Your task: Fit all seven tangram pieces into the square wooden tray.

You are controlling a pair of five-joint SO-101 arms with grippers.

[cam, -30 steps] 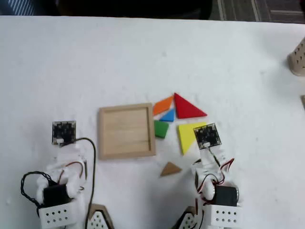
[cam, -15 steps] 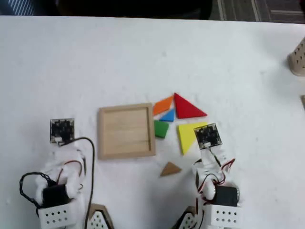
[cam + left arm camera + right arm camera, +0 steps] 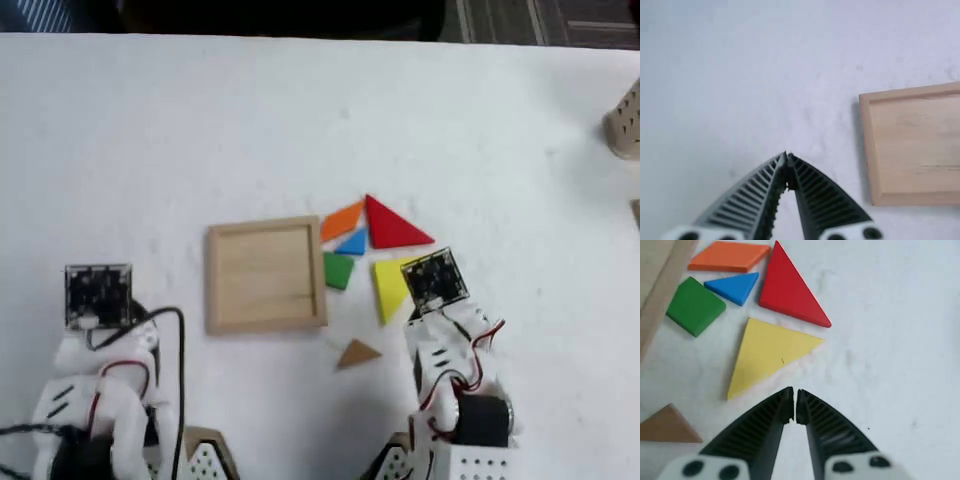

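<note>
Table (image 3: pixel 300 120): white; empty tray (image 3: pixel 214 280), pieces (image 3: pixel 350 243) clustered beside it.
Left tool (image 3: pixel 786 172): pressed together, near tray.
Right tool (image 3: pixel 794 405): pressed together, by yellow triangle (image 3: pixel 767 352).
Risk: shut tips may shove the flat triangle, not grip.

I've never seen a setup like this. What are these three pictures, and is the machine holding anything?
Two small robot arms sit side by side at a white table. One picture looks down from a fixed camera above; the other two come from cameras on each arm's wrist, so the dark ribbed wedges there are that arm's jaws. The left jaws and the right jaws are shut, holding nothing. On the table lie a square wooden tray and, beside it, six coloured pieces: orange parallelogram, blue triangle, red triangle, green square, yellow triangle, brown triangle.
</note>
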